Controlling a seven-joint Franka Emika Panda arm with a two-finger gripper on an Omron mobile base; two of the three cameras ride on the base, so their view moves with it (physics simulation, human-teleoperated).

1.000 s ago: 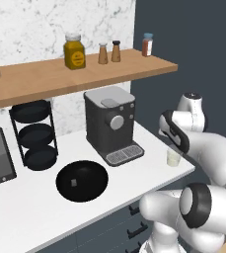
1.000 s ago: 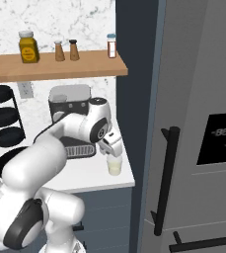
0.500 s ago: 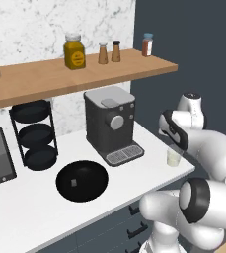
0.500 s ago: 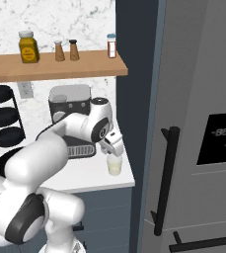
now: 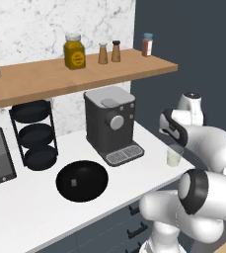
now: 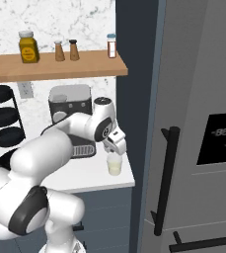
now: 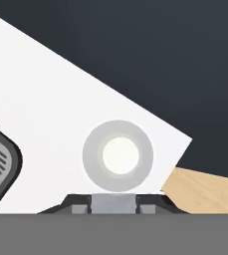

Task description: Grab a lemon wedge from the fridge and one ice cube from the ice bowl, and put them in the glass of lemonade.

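Glossy white rounded arm (image 5: 218, 148), dark joint rings, bulbous segments, white claw (image 6: 118, 147)

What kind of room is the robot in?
It looks like a kitchen, a computer-drawn one. There is a tall grey fridge with long black handles, a dark grey coffee machine on a white counter, and a wooden shelf holding spice jars.

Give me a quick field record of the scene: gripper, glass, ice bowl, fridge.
gripper: shut, poised just above the glass, a small pale grey block between its tips in the hand view
glass of lemonade: upright near the counter's right edge, pale yellow liquid inside
ice bowl: on the counter in front of the coffee machine, one small cube in it
fridge: doors closed
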